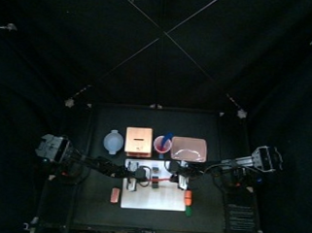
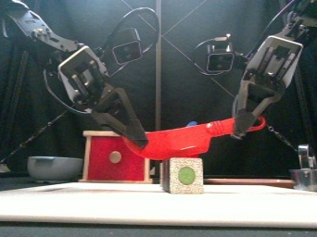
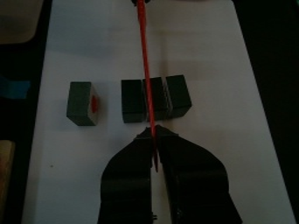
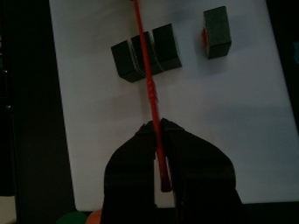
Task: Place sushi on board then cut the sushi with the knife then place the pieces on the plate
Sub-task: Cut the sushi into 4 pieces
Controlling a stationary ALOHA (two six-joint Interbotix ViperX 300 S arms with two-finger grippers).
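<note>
Over the partly hidden sushi roll [image 3: 170, 96], red knife [image 2: 186, 140], ends pinched by left claw [image 3: 153, 138] and right claw [image 4: 155, 131].

Both arms matte black. Left arm [image 2: 47, 39] and right arm [image 2: 292, 23] have boxy links with rounded joints. Each wrist has a pale grey-white cross-plate [image 2: 82, 67] with a dark rim, rectangular. Left end effector [image 2: 139, 139] and right end effector [image 2: 247, 125] each have two tapered fingers [image 3: 128, 175], black on the outside. On the wrist cams they look broad and black, narrowing to a tip.
</note>
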